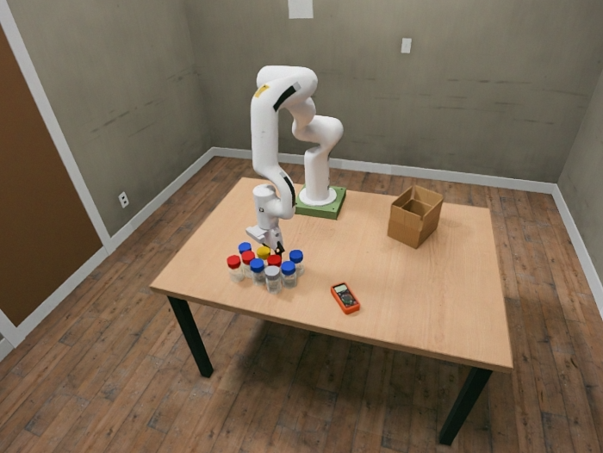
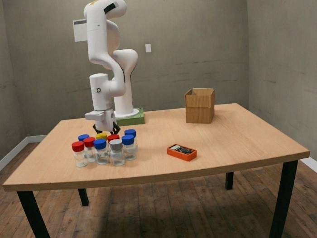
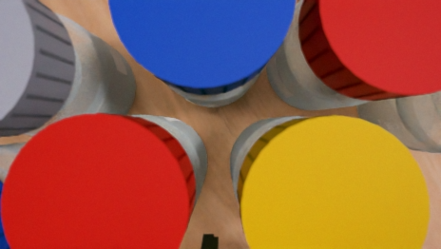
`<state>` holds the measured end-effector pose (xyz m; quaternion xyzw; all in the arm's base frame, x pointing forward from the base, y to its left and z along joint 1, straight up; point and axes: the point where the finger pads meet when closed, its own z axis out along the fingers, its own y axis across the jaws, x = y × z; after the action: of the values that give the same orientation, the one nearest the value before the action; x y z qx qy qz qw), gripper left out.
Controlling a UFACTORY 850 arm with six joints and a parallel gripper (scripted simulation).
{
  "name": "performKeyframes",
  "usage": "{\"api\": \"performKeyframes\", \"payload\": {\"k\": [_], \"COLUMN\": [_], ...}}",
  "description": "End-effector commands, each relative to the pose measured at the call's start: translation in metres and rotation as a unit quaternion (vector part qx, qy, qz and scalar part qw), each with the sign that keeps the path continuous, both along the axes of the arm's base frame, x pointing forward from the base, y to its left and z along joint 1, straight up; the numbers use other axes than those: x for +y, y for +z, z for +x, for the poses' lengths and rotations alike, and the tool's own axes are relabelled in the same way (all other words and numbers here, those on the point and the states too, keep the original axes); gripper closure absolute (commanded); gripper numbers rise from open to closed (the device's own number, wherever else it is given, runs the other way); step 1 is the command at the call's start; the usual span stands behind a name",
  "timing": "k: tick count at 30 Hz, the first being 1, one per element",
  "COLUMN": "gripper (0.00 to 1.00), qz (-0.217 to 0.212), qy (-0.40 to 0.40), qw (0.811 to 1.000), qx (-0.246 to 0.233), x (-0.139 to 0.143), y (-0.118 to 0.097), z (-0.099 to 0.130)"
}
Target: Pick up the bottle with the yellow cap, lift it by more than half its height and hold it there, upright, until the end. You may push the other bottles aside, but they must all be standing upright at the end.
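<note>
The black-fingered claw (image 2: 106,130) is held wide open and nothing is gripped between its fingers. It is placed low over a tight cluster of small clear glass bottles, right beside the bottle with the yellow cap (image 2: 101,136), which stands upright on the light wooden worktop (image 2: 230,143). Red-capped (image 2: 113,138), blue-capped (image 2: 99,144) and grey-capped (image 2: 116,145) bottles are packed around it. Farther from the claw, an orange multimeter (image 2: 181,152) and an open cardboard box (image 2: 199,105) are seen. Grey walls and a dark plank floor surround the worktop.
</note>
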<state>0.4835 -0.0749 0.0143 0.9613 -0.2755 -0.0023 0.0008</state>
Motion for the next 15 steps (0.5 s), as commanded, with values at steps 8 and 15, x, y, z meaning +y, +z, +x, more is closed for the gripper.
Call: {"api": "performKeyframes", "payload": {"k": [8, 15], "gripper": [0.21, 0.21], "qz": [0.0, 0.0], "qy": [0.0, 0.0], "qw": [1.0, 1.0], "qx": [-0.001, -0.001], "x": [-0.0036, -0.0068], "y": [0.0004, 0.0001], "z": [0.0064, 0.0116]}}
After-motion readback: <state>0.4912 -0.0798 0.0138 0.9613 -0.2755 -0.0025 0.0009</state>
